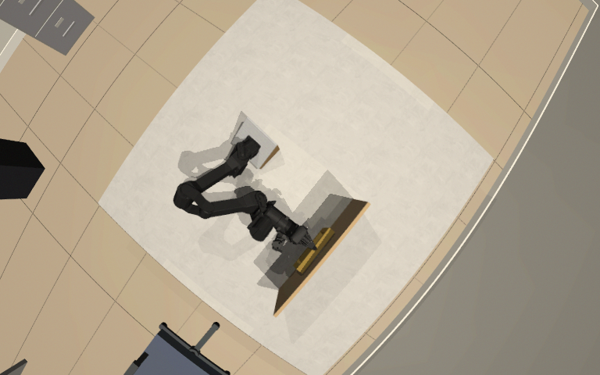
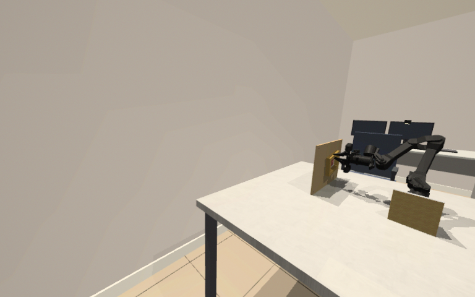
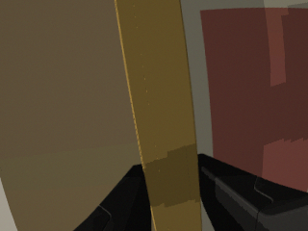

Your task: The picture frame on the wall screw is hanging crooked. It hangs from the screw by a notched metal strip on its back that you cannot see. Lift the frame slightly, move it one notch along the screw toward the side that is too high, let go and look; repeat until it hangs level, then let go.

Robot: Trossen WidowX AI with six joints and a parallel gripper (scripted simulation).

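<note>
The end effector [image 3: 172, 183] is clamped on the top rail of the picture frame [image 3: 157, 90] against the wall board [image 2: 327, 164], so a slight lift off the screw likely comes next.

White table [image 2: 280, 224], 2 upright wooden boards [image 2: 415, 211], arm base [image 2: 418, 189]
</note>
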